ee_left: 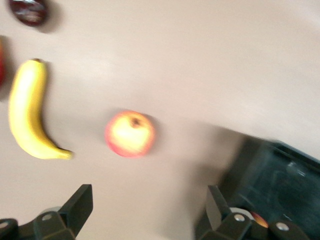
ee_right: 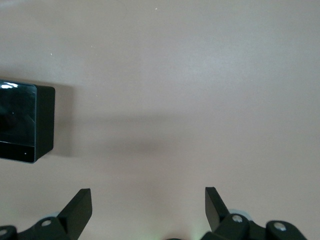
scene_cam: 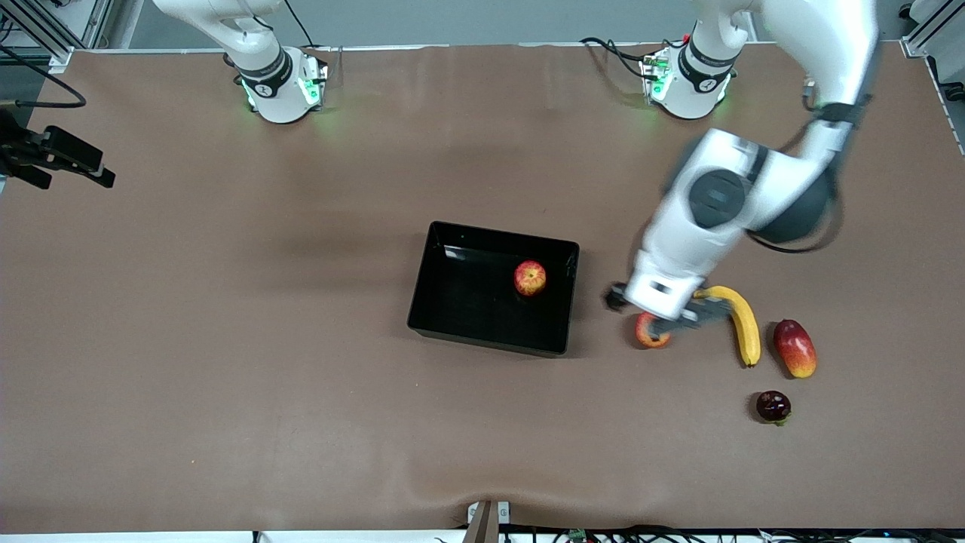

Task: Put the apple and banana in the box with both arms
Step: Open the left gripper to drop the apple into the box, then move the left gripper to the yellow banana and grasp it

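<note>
The apple (scene_cam: 530, 278) lies in the black box (scene_cam: 482, 339), near the wall toward the left arm's end. The banana (scene_cam: 742, 320) lies on the table beside the box, toward the left arm's end; it also shows in the left wrist view (ee_left: 27, 115). My left gripper (scene_cam: 662, 315) hangs open and empty over a round red-orange fruit (scene_cam: 650, 333) between the box and the banana. In the left wrist view the gripper (ee_left: 148, 200) is short of that fruit (ee_left: 130, 133). My right gripper (ee_right: 148, 200) is open and empty, high over bare table, with a box corner (ee_right: 20, 125) in view.
A red-yellow mango (scene_cam: 794, 348) lies beside the banana toward the left arm's end. A small dark fruit (scene_cam: 773, 406) lies nearer the front camera than the mango. The right arm's hand (scene_cam: 68, 158) shows at the table's edge.
</note>
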{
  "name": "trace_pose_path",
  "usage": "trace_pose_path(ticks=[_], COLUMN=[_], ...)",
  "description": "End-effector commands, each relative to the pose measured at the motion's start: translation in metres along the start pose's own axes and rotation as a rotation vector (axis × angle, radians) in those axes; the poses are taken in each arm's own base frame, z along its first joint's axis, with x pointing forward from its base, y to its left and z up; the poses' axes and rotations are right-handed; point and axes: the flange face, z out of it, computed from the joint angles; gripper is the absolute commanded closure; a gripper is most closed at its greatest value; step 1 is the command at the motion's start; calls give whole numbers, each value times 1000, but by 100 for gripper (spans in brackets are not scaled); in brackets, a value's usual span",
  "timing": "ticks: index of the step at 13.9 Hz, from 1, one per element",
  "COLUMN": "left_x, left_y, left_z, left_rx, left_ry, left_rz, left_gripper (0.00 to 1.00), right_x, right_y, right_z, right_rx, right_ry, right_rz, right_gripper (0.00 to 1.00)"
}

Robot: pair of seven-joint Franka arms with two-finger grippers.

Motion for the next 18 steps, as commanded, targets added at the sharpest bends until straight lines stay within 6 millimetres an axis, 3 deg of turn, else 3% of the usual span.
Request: trace_pose_path(ticks=[1, 4, 7, 9, 13, 14, 16, 18], left_x=[31, 62, 72, 65, 52, 49, 46, 46], left_y=[-46, -96, -136, -147, -188, -193, -196, -202], left_z=[37, 80, 113, 143, 190, 197, 198, 202], left_rx=[23, 67, 116, 132, 154, 149, 151, 152], left_ry=[-32, -40, -68, -50, -49, -55, -62, -70], left_rz=[-58, -104, -131, -99, -56, -54, -25, -27], left_gripper=[0, 0, 0, 0, 0, 3, 18, 45], right_x=[2, 6, 10, 10, 12, 11, 8, 7], right_y=[4, 1, 1, -5, -26, -34, -45, -46], right_z=[2, 5, 11, 10, 6, 7, 9, 13], right_rx=[-43, -71, -70, -66, -76, -76, -75, -71], right_ry=[-15, -1, -8, -7, 32, 31, 20, 8], right_rz=[-56, -75, -75, -84, -84, -67, -16, -11], right_gripper=[0, 0, 0, 0, 0, 0, 0, 0])
